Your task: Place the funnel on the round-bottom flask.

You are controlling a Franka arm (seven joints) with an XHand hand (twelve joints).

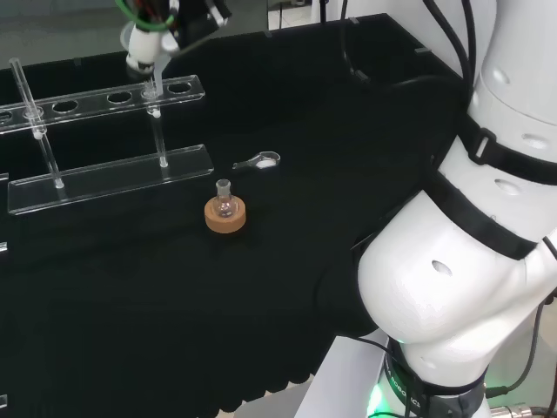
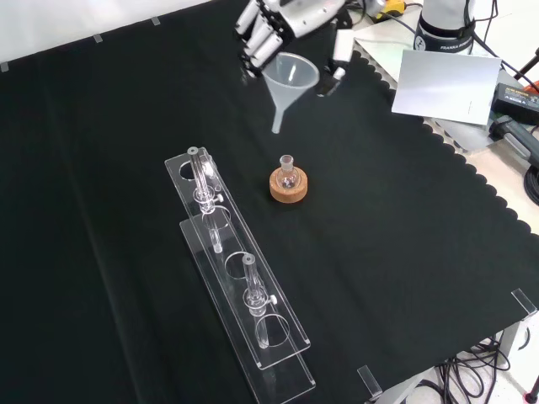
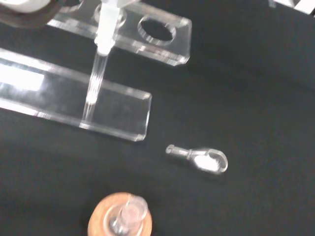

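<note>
- One hand [image 2: 290, 21], black and white, raised above the bench [image 2: 101, 168]; fingers curled round the rim of the funnel [image 2: 289, 80]
- Funnel: clear, held upright in the air, stem pointing down, up and slightly left of the flask in the front view, not touching it
- Round-bottom flask [image 2: 289, 175]: small, clear, upright in a cork ring [image 2: 289, 188], neck open
- Test-tube rack [image 2: 240, 278]: clear, two tubes standing in it
- Small clear glass piece with a rounded bulb: lying flat near the flask
- No legible writing on any item

White links, black-and-white robot hand [image 2: 290, 21]
</note>
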